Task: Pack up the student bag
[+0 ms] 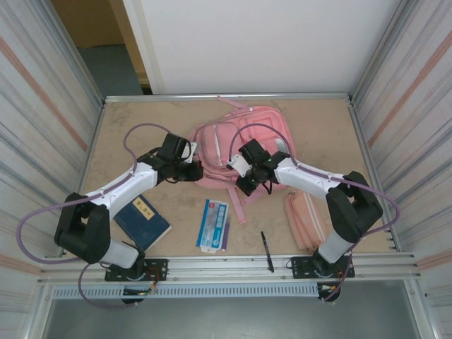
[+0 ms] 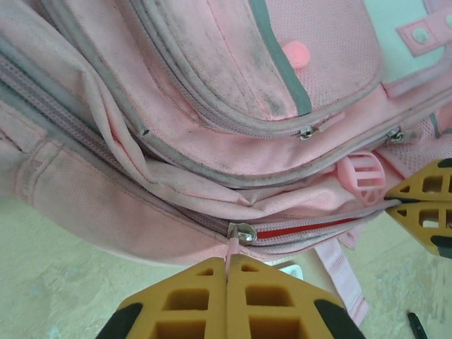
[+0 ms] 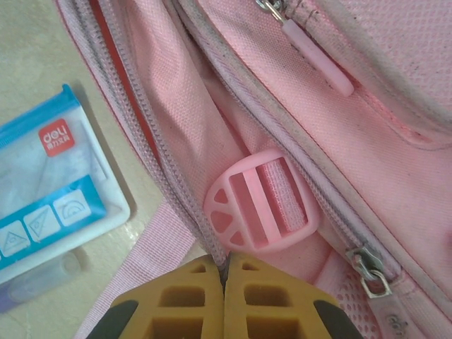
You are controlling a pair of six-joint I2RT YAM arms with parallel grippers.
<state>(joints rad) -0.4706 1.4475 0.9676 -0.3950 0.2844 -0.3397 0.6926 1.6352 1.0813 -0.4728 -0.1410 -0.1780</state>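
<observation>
Corrugated metal walls close in a tan bench (image 1: 127, 127), with the pink student bag (image 1: 236, 138) lying flat at its middle, toward the far edge. The left gripper (image 2: 227, 267) is clamped on a thin pink zip pull (image 2: 231, 248). The right gripper (image 3: 224, 265) is closed tight at the bag's seam just below a pink buckle (image 3: 261, 201); whether it has caught any fabric, I cannot tell.

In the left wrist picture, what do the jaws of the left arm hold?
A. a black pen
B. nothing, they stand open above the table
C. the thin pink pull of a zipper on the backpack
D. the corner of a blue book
C: the left gripper has its jaws shut on the thin pink zipper pull, which hangs from the metal slider on the student bag.
</observation>
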